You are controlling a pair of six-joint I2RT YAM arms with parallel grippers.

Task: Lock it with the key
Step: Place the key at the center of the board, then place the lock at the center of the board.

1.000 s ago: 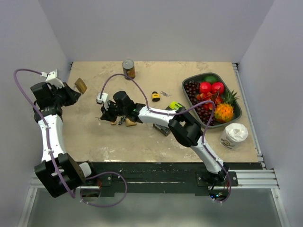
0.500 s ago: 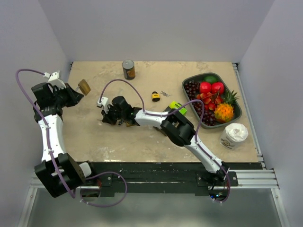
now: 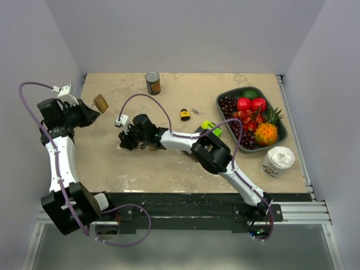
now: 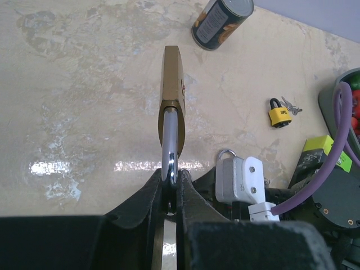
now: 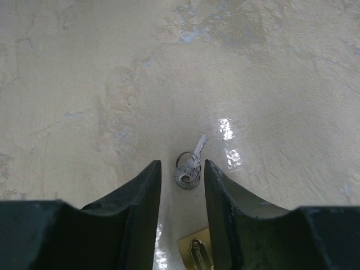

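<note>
The left pincer clamps the silver shackle of a brass padlock. The right pincer, narrowly parted, straddles a small silver key on the beige counter

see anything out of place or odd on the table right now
The key lies loose on the table between the open fingers of the right gripper, gripped by nothing, while the left gripper holds the brass padlock by its shackle. Nothing looks spilled or damaged.

Can at rear ctr; tray w/ fruit at right; white roll, poss. tape, just in front of tray.
</note>
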